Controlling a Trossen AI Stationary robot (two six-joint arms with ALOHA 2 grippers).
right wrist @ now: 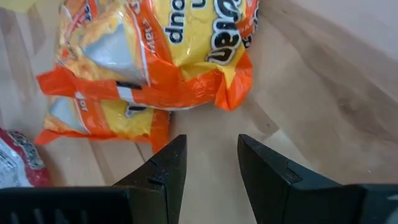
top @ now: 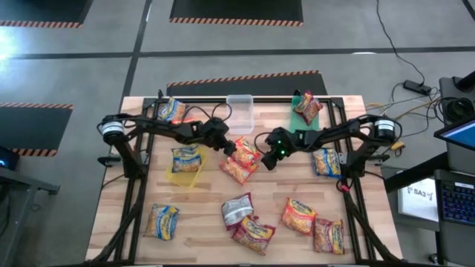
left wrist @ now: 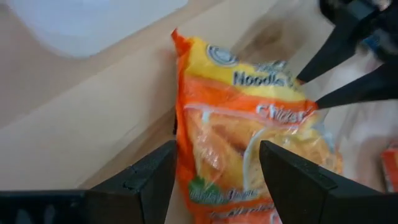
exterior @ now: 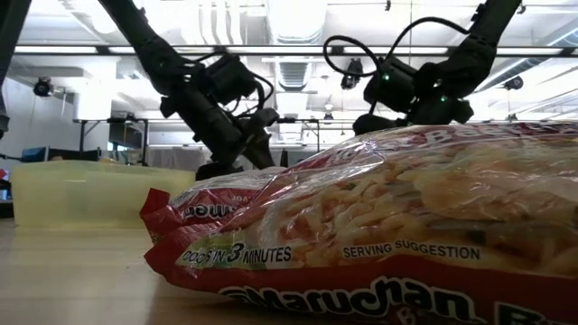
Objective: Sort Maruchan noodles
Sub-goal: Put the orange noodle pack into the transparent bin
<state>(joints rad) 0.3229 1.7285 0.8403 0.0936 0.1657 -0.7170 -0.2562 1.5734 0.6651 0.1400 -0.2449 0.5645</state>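
Observation:
Two orange-red Maruchan packets lie overlapped at the table's middle, the upper one [top: 247,150] partly on the lower one [top: 237,171]. My left gripper [top: 231,148] is open at the upper packet's left side; in its wrist view the gripper [left wrist: 217,177] has that packet [left wrist: 249,124] between its fingers. My right gripper [top: 267,161] is open just right of the pair. Its wrist view shows the gripper [right wrist: 211,163] over bare wood, short of the upper packet [right wrist: 180,56] and the lower one [right wrist: 99,118]. My left gripper slants down from the table's left, its open fingers [left wrist: 149,183] astride one end [left wrist: 211,186] of the upper orange packet. I cannot tell whether they touch it. The packet lies flat, partly on the second packet.
A yellow tub [top: 178,176] holds a yellow-and-blue packet [top: 185,158]. A green tub [top: 299,116] holds a red packet [top: 309,106]. A clear tub [top: 240,111] stands at the far edge. Several more packets lie along the near edge, among them a silvery one [top: 237,209].

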